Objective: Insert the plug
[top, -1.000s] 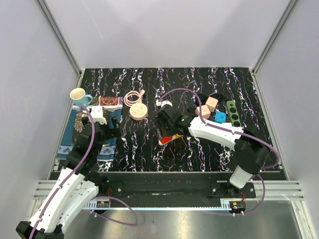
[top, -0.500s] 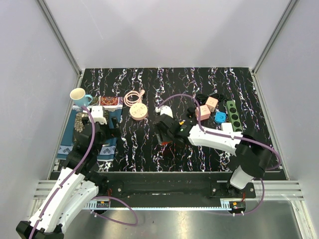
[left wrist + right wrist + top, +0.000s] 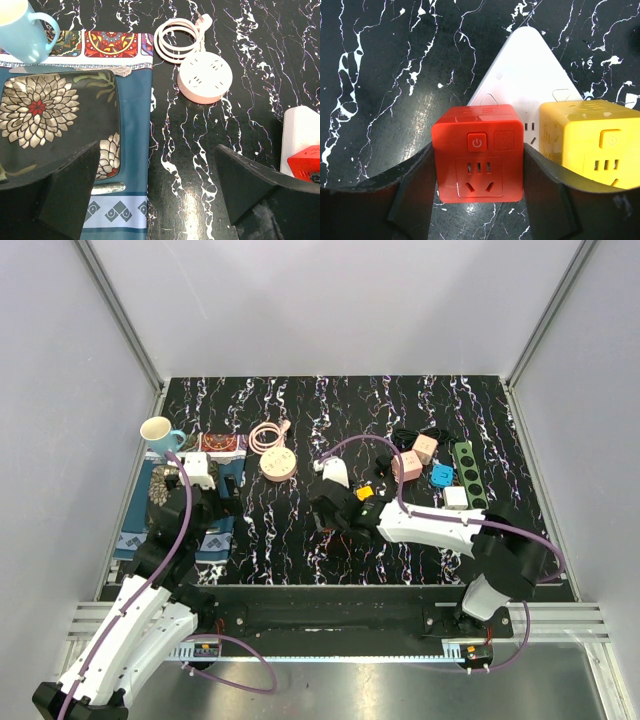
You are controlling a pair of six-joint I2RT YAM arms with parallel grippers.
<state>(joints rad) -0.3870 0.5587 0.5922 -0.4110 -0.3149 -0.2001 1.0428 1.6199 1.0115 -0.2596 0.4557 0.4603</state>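
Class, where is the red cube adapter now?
Right wrist view, centre: the red cube adapter sits between the fingers of the right tool, left of the yellow cube, against the white triangular base.

Your tabletop [image 3: 300,405] is a glossy black marble pattern, veined in white with touches of purple, and it fills the space between three plain walls. The back wall [image 3: 330,300], left wall [image 3: 50,440] and right wall [image 3: 600,450] are smooth pale grey panels with a faint lilac cast. At each rear corner you see a slanting aluminium post [image 3: 120,315]. Along the near edge runs a silver slotted rail [image 3: 560,618], and below it lies a dull grey metal sheet [image 3: 380,690]. The light is soft and even. In the left wrist view you catch a pale sheen [image 3: 197,212] on the dark surface.
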